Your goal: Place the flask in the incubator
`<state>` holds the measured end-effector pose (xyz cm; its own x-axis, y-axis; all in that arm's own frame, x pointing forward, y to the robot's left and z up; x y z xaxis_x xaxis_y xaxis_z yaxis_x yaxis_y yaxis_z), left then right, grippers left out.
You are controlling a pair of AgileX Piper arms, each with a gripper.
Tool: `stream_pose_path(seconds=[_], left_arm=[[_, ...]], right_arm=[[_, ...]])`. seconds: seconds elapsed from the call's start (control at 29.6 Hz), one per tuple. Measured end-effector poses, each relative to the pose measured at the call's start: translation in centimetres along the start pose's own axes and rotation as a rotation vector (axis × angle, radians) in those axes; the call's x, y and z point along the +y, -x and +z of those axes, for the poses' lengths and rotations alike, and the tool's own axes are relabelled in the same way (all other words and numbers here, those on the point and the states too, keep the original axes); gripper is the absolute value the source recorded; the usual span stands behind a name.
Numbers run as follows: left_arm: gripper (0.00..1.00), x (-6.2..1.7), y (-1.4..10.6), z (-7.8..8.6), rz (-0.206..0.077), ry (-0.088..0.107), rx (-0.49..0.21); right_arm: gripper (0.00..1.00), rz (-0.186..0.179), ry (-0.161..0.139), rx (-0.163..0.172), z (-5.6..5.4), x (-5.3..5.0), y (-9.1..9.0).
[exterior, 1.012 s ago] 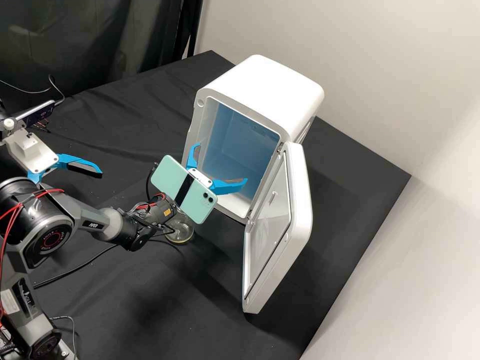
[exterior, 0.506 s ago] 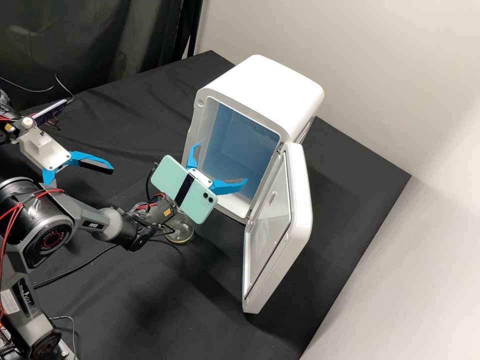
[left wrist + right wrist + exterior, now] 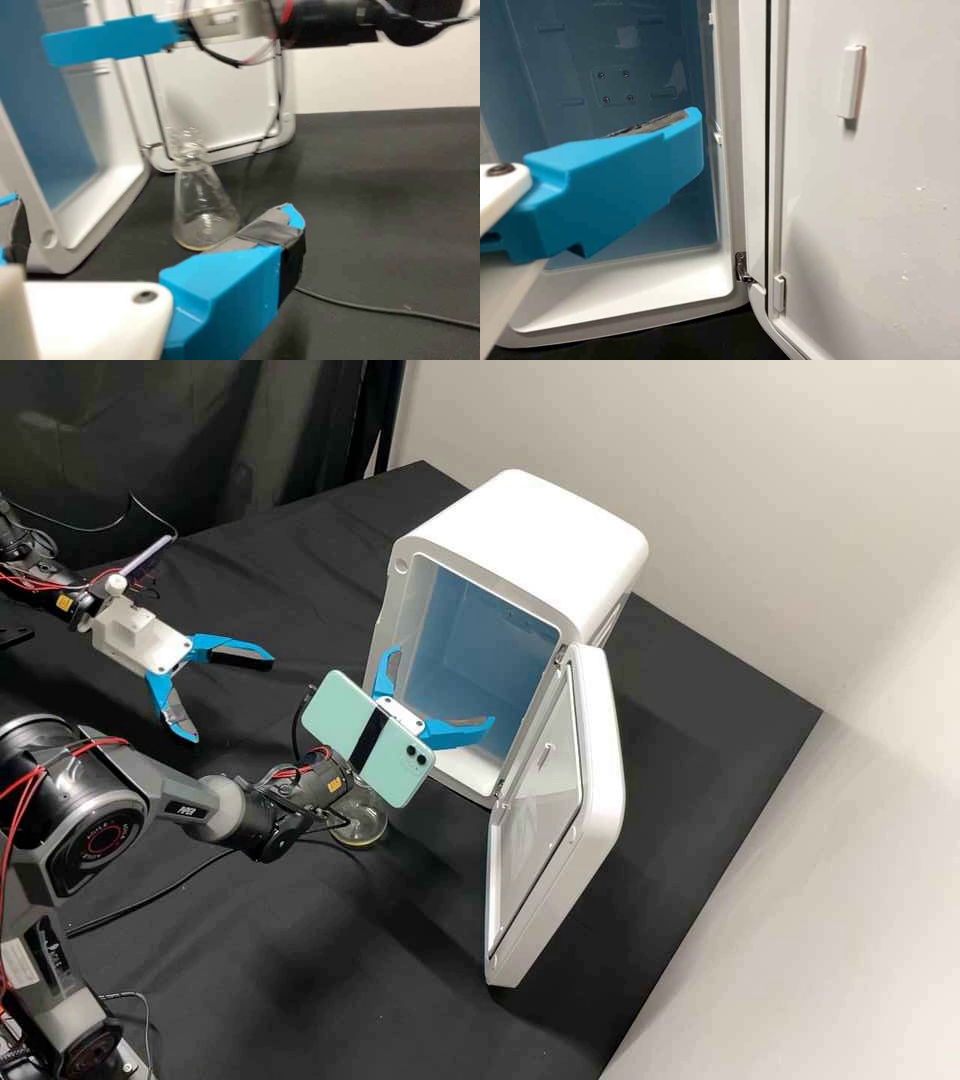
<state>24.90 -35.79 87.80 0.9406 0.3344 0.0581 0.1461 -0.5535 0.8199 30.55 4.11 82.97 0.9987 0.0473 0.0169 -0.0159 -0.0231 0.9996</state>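
The left gripper (image 3: 230, 697) travels across the bench (image 3: 300, 960) toward the flask (image 3: 199, 214) and the incubator (image 3: 520, 550), leaving the high view's left edge where it sat a second ago. It turns at the wrist as it goes. One finger now points toward the incubator, and the other, earlier half hidden behind the near arm, angles down toward the bench in full sight. Its cable swings along behind it.

Bright, even room light on the white incubator (image 3: 535, 545), soft grey shadows on the wall (image 3: 790, 480) beside it.
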Motion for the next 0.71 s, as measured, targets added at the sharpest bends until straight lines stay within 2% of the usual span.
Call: stream_pose_path(seconds=[0.24,0.54,0.71], left_arm=[[1.00,0.27,-0.26,-1.01,0.008,0.006,0.035],[1.00,0.26,-0.28,-0.92,0.008,0.005,0.031],[1.00,0.18,-0.37,-0.28,0.004,0.001,0.008]], right_arm=[[1.00,0.000,0.000,0.000,0.00,0.00,0.00],[1.00,0.000,0.000,0.000,0.00,0.00,0.00],[1.00,0.001,-0.003,0.001,-0.01,0.01,0.00]])
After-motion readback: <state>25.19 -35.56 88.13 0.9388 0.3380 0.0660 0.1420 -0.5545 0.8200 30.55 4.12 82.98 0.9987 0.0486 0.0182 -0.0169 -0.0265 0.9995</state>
